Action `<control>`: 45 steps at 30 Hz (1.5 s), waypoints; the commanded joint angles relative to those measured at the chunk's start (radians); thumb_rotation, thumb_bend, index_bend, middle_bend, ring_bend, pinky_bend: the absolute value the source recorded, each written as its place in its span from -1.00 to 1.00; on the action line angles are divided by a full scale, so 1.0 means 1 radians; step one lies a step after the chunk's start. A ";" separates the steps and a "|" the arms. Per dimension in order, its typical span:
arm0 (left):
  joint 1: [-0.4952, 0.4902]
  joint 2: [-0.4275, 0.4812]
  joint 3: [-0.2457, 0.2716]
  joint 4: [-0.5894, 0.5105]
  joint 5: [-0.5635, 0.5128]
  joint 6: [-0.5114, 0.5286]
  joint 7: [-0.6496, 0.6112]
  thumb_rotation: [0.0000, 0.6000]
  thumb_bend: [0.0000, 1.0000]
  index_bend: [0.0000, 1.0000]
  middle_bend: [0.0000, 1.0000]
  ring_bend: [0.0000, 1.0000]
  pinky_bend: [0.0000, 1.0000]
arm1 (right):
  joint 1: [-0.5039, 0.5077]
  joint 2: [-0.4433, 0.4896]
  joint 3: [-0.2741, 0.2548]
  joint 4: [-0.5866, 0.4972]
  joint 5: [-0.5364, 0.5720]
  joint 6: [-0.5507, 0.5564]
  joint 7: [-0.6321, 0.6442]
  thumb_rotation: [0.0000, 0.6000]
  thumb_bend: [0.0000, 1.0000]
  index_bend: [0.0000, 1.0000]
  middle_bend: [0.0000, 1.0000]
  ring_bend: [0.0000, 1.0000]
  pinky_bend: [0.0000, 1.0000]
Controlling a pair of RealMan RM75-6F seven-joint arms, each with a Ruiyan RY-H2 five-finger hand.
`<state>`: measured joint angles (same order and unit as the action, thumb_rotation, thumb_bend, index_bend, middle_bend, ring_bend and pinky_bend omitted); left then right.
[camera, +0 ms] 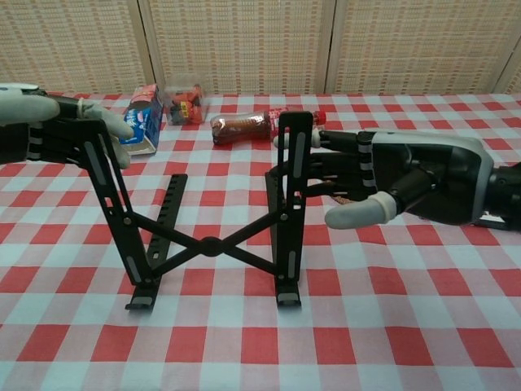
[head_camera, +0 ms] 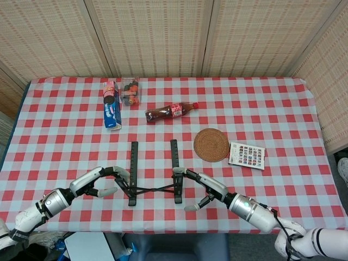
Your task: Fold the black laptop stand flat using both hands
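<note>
Near the table's (head_camera: 283,125) front edge, both hands press spread fingers against the laptop stand (camera: 207,243): left hand (camera: 49,130), right hand (camera: 391,183).

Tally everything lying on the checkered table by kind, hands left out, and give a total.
Laptop stand: 1
Cola bottle: 1
Cookie pack: 1
Clear snack box: 1
Woven coaster: 1
Printed card box: 1
Total: 6
</note>
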<state>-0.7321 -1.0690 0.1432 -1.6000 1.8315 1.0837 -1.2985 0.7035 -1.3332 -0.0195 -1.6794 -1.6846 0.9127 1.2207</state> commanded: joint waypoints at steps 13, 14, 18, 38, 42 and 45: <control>-0.010 0.001 0.025 -0.011 -0.013 0.017 0.031 -0.04 -0.52 -0.47 -0.32 -0.33 -0.49 | 0.016 0.027 -0.022 -0.020 -0.007 0.054 -0.013 1.00 -1.00 -0.83 -0.67 -0.94 -0.99; -0.011 0.002 0.027 -0.012 -0.013 0.018 0.031 -0.04 -0.52 -0.47 -0.32 -0.33 -0.49 | 0.020 0.033 -0.019 -0.023 -0.003 0.052 -0.021 1.00 -1.00 -0.83 -0.67 -0.94 -0.99; -0.014 0.004 0.033 -0.016 -0.012 0.023 0.028 -0.04 -0.52 -0.47 -0.32 -0.33 -0.49 | 0.045 0.024 0.006 -0.023 0.034 0.023 -0.049 1.00 -1.00 -0.83 -0.67 -0.92 -0.99; -0.029 0.016 0.032 -0.036 -0.044 0.013 0.055 -0.04 -0.52 -0.47 -0.32 -0.33 -0.49 | 0.084 -0.137 -0.040 0.084 0.058 -0.049 0.060 1.00 -0.98 -0.81 -0.66 -0.91 -0.99; -0.032 0.017 0.033 -0.039 -0.044 0.011 0.059 -0.04 -0.52 -0.47 -0.32 -0.33 -0.49 | 0.083 -0.133 -0.059 0.080 0.045 -0.041 0.093 1.00 -0.97 -0.81 -0.66 -0.91 -0.96; -0.032 0.016 0.034 -0.041 -0.045 0.011 0.061 -0.04 -0.52 -0.47 -0.32 -0.33 -0.49 | 0.080 -0.129 -0.067 0.074 0.043 -0.034 0.098 1.00 -0.93 -0.81 -0.66 -0.91 -0.95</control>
<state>-0.7644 -1.0525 0.1770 -1.6409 1.7863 1.0944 -1.2374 0.7844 -1.4634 -0.0842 -1.6036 -1.6407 0.8771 1.3167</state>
